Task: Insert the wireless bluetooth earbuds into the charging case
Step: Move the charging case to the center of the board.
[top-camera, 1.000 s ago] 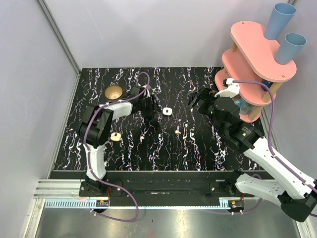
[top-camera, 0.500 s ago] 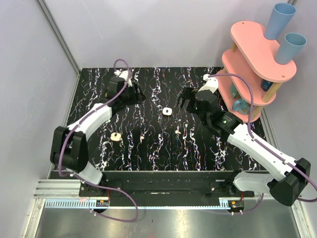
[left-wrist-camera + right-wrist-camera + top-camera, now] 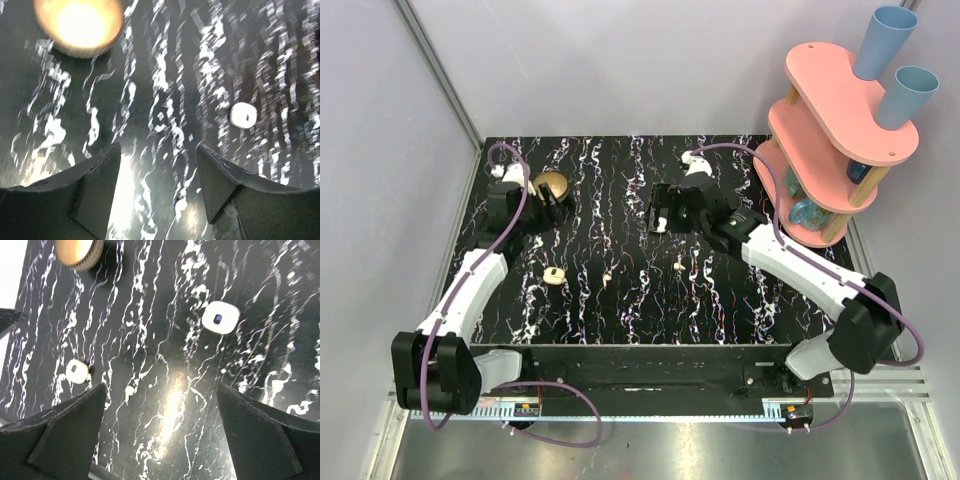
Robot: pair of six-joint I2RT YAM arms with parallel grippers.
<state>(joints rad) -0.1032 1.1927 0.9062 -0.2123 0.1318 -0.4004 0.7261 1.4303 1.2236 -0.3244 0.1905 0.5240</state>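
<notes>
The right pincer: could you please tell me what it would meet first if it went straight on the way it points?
Probably the bare tabletop; the charging case lies slightly to one side of that line, though depth is unclear.

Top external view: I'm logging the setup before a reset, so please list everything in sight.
table: 1, black with white veining, under everything
charging case: 1, white, mid-table near the right claw
earbuds: 2, cream, near-centre, lying apart
rounded piece: 1, cream, left of the earbuds
bowl: 1, brass, far left
shelf: 1, pink, three tiers, far right
cups: 2, blue, atop the shelf
left claw: 1, black, open, by the bowl
right claw: 1, black, open
</notes>
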